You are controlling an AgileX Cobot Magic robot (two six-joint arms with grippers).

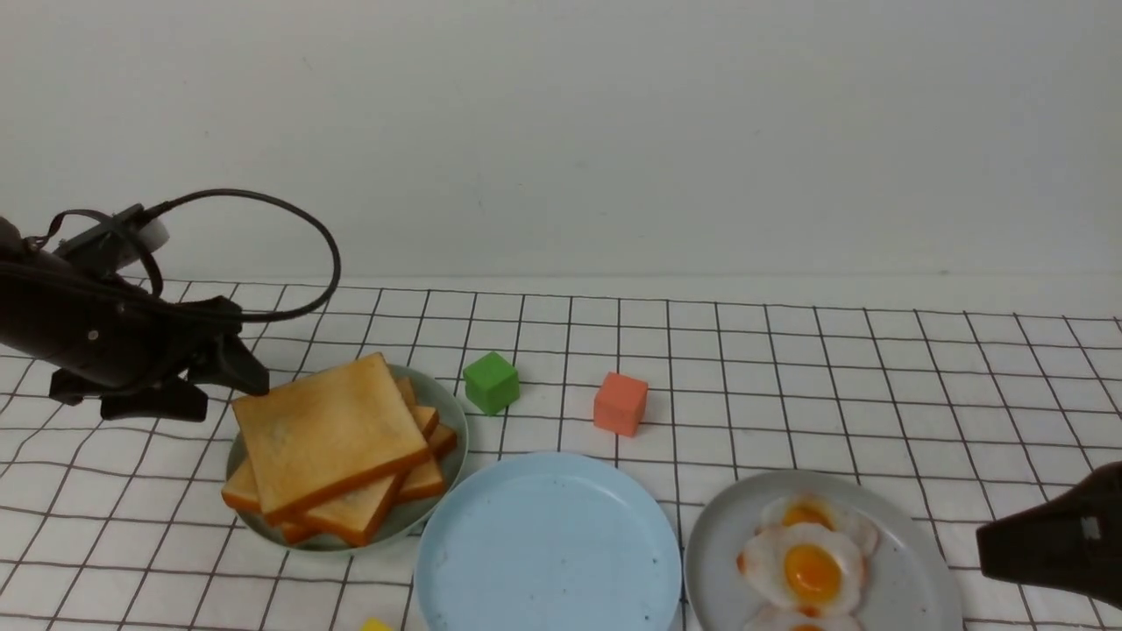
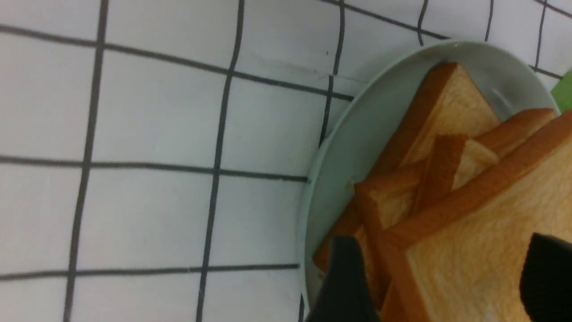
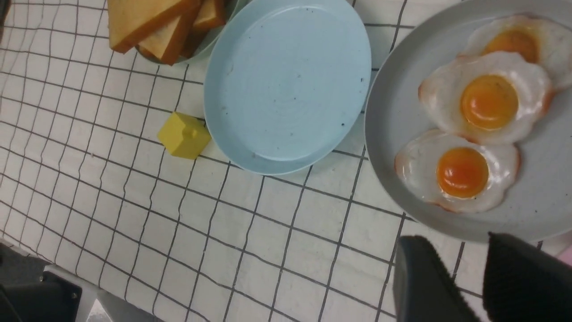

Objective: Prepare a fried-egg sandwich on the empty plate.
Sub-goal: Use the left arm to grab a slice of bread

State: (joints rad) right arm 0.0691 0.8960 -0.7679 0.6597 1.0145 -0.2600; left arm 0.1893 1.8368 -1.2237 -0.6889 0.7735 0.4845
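Note:
The empty light-blue plate point(image 1: 548, 543) point(image 3: 286, 85) lies at the front centre of the checked cloth. To its left, a pile of toast slices point(image 1: 329, 429) point(image 2: 491, 250) sits on a sage-green plate point(image 1: 453, 412) point(image 2: 357, 134). My left gripper point(image 1: 232, 394) point(image 2: 442, 239) is open at the pile's left corner, with one finger on each side of the top slice's corner. To the right, several fried eggs point(image 1: 811, 570) point(image 3: 489, 100) lie on a grey plate point(image 1: 920, 543) point(image 3: 393, 103). My right gripper point(image 1: 990, 543) point(image 3: 456, 241) is open just off that plate's rim and holds nothing. No fried-egg sandwich is in view.
A green cube point(image 1: 491, 382) and an orange cube point(image 1: 621, 403) stand behind the light-blue plate. A yellow block point(image 1: 375, 625) point(image 3: 184, 135) sits at that plate's front left. The table's front edge shows in the right wrist view.

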